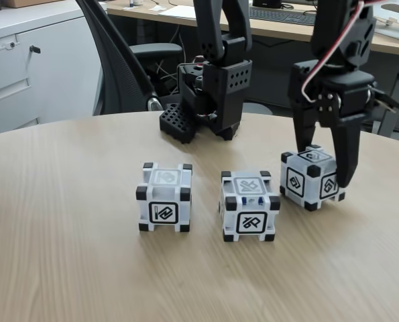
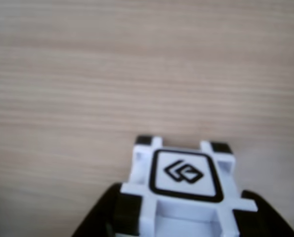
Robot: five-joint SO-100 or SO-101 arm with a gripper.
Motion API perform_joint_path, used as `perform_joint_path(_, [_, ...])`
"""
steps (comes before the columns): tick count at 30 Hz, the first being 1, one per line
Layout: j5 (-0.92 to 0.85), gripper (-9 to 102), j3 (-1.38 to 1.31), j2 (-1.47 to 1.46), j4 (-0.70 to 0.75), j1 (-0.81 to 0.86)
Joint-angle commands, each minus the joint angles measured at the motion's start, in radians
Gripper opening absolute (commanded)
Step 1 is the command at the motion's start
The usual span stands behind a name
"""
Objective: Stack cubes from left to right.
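Fixed view: three cubes in a row on the wooden desk (image 1: 65, 255). Left cube (image 1: 164, 197) at 9 o'clock of the middle cube (image 1: 250, 205), right cube (image 1: 310, 177) at 2 o'clock of it, all apart. Gripper (image 1: 320, 176) straddles the right cube, fingers (image 1: 347, 161) down either side; closed on it. Black base block (image 1: 180, 123) at 12 o'clock.

Wrist view: right cube (image 2: 185, 183) at 6 o'clock on the desk (image 2: 137, 69), dark fingers (image 2: 100, 222) flanking it; it is gripped.

No readable text or numbers — the cubes (image 1: 164, 197) carry only black-framed geometric symbols.
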Motion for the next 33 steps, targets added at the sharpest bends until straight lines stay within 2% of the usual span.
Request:
perform_joint_path(1, [-0.006, 0, -0.017, 0.1, -0.008, -0.002])
perform_joint_path(6, [-0.008, 0, -0.017, 0.137, -0.008, 0.002])
perform_joint_path(13, [-0.015, 0, -0.017, 0.169, -0.006, 0.114])
perform_joint_path(26, [-0.173, 0, -0.017, 0.448, -0.005, 0.221])
perform_joint_path(33, [-0.281, 0, -0.017, 0.488, -0.003, 0.385])
